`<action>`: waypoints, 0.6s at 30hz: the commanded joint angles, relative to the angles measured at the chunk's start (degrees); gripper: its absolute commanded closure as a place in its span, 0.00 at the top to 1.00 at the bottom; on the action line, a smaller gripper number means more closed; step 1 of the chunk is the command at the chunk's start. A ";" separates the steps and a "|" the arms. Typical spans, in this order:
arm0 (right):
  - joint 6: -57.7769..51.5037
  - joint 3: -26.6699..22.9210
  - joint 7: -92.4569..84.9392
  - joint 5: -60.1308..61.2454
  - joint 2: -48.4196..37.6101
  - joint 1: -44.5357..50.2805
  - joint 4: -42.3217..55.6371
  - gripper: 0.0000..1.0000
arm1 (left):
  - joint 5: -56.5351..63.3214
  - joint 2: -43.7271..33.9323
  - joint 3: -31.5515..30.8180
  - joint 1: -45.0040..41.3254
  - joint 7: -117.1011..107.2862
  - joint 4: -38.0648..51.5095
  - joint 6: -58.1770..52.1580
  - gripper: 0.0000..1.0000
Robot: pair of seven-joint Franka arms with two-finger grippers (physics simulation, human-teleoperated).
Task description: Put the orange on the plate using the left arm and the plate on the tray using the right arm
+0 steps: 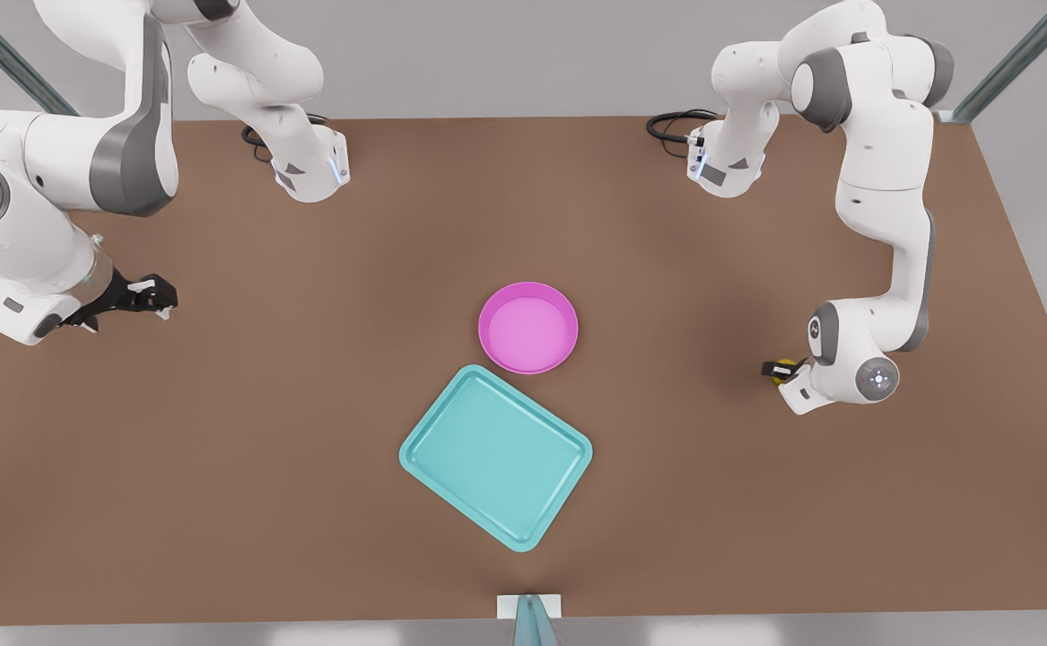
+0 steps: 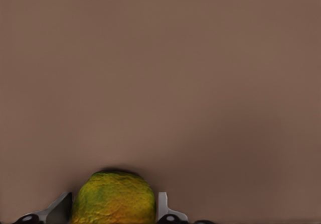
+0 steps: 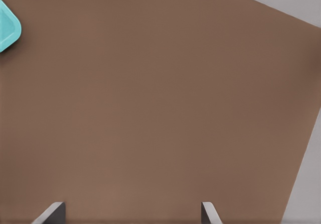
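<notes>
The small yellow-orange orange [image 1: 785,366] [image 2: 113,199] rests low on the brown table at the front view's right. My left gripper [image 1: 779,371] [image 2: 114,208] is shut on the orange, one finger pressed against each side. The pink round plate [image 1: 527,327] lies mid-table with nothing on it, touching the far corner of the teal tray [image 1: 496,456], which is turned at an angle nearer the front edge. A corner of the tray [image 3: 7,25] shows in the right wrist view. My right gripper [image 1: 162,296] [image 3: 130,213] waits open above bare table at the front view's left.
Both arm bases [image 1: 312,170] [image 1: 725,166] and their black cables stand at the far edge of the table. A small white bracket [image 1: 529,606] sits at the near edge. Wide bare tabletop [image 1: 290,377] lies between each gripper and the plate.
</notes>
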 commanded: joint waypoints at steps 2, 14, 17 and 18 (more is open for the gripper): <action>-0.05 -0.02 -0.46 0.12 0.02 -0.03 -0.04 1.00 | 0.05 -0.04 0.00 0.25 4.88 0.02 0.39 0.78; 0.04 -0.02 -0.54 0.47 0.02 -0.03 -0.12 1.00 | -0.03 0.40 0.00 0.25 4.79 0.11 0.31 0.63; 0.21 -0.02 -0.54 0.47 0.28 0.06 -0.12 1.00 | -0.03 0.05 0.00 0.25 4.09 0.11 0.13 0.55; 0.21 -0.02 -0.54 0.39 0.28 0.06 -0.12 1.00 | -0.03 -1.01 0.00 0.16 2.25 0.20 -0.57 0.55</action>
